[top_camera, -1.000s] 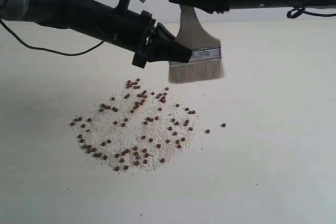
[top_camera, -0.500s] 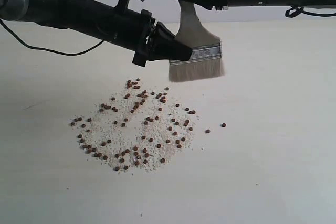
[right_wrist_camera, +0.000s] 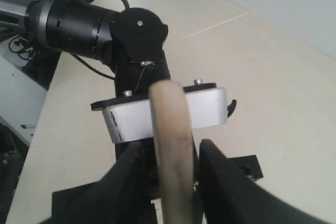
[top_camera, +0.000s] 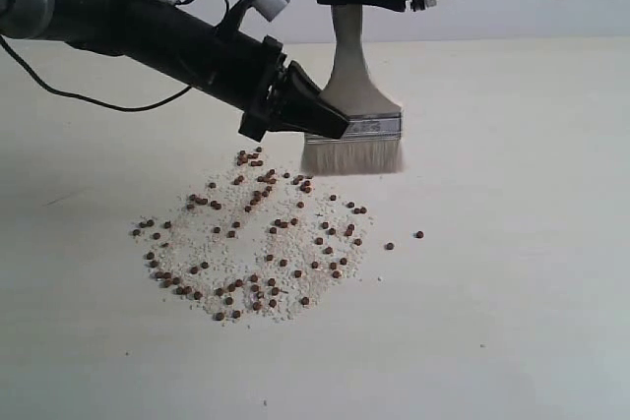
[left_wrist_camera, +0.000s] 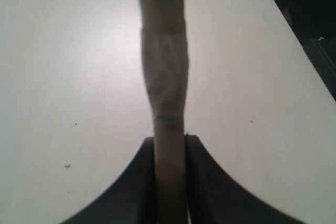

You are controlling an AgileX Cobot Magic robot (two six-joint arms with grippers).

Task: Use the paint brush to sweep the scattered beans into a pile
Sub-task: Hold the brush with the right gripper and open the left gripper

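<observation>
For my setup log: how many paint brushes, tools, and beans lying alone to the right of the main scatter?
Paint brush: 1
Tools: 0 besides the brush
Stray beans: 2
Total: 3

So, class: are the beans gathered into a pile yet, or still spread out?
Spread out: the beans lie loosely scattered across a wide patch of the table, two strays apart.
</observation>
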